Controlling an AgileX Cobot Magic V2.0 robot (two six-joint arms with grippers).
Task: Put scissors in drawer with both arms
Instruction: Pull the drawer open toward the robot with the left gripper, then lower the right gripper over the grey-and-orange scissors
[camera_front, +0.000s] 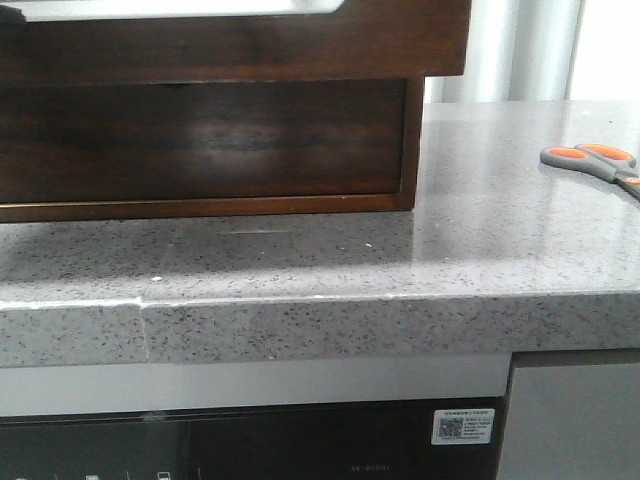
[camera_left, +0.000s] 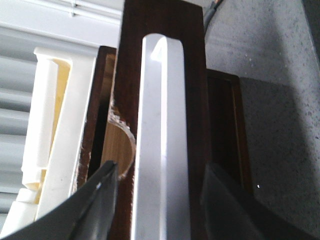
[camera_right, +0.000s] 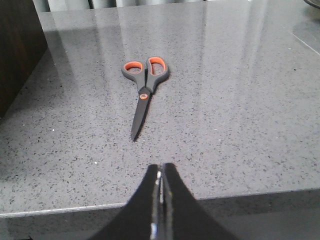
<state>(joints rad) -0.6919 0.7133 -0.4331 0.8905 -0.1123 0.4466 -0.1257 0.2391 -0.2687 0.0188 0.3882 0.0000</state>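
Note:
The scissors (camera_right: 143, 85), grey handles with orange loop inserts, lie flat and closed on the speckled grey counter, at the far right in the front view (camera_front: 600, 163). My right gripper (camera_right: 161, 170) is shut and empty, over the counter's front edge, a short way before the blade tips. The dark brown glossy drawer (camera_front: 230, 45) juts out at the top left of the front view, white showing along its top. In the left wrist view my left gripper (camera_left: 160, 172) is open, its fingers (camera_left: 100, 200) straddling the drawer's dark wood front (camera_left: 197, 100) with its white strip.
The dark wood cabinet (camera_front: 200, 140) stands on the counter (camera_front: 480, 260) under the drawer. A half-round notch of lighter wood (camera_left: 120, 145) and a cream plastic part (camera_left: 55, 125) lie beside the left gripper. A dark appliance front (camera_front: 250, 445) sits below the counter edge.

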